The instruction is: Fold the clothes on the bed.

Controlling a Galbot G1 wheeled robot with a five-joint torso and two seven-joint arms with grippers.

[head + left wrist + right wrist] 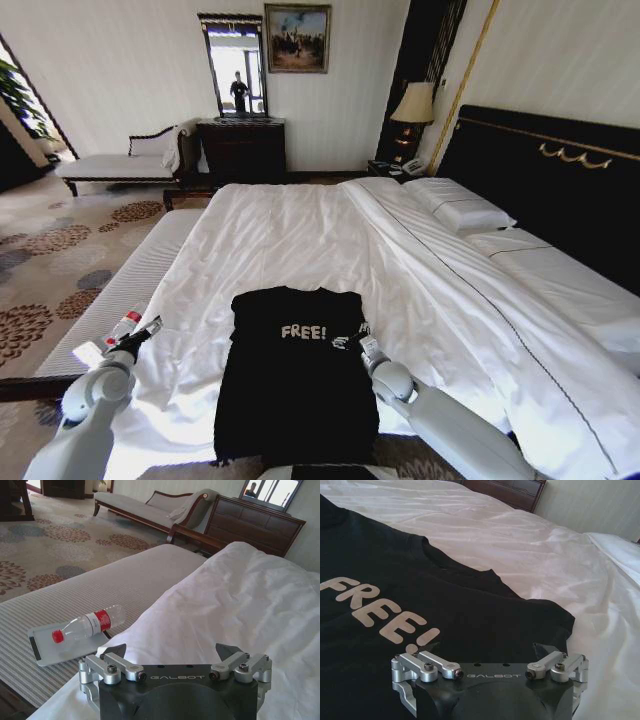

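One black short-sleeved cotton T-shirt (295,385) with pale "FREE!" lettering across the chest lies flat on the near part of the large bed (330,235) with white sheets, its collar toward the far side and its hem reaching the bed's near edge. The sleeves appear tucked in, so the shirt reads as a long rectangle, far smaller than the white bedding around it. In the right wrist view the lettering and the collar of the T-shirt (445,605) lie just ahead of the gripper.

The right gripper (352,337) sits at the shirt's right edge, level with the lettering and close over the black cloth; its fingers are spread apart in the right wrist view (490,655) and nothing lies between them. The left gripper (143,334) hovers off the shirt's left side, over the white sheet near the bed's edge, well apart from the shirt. Its fingers (115,651) are also parted and empty in the left wrist view.

Beside the bed on the robot's left stands a narrow white ribbed bench (120,290). On it rests a flat pale-grey panel (65,647) with a clear plastic bottle with a red cap and red label (87,623) lying on its side. Two white pillows (460,210) lie against the tall dark headboard (560,190) on the right. Farther off, a white chaise with a dark carved frame (120,160) and a dark wooden dresser (243,148) stand against the wall.
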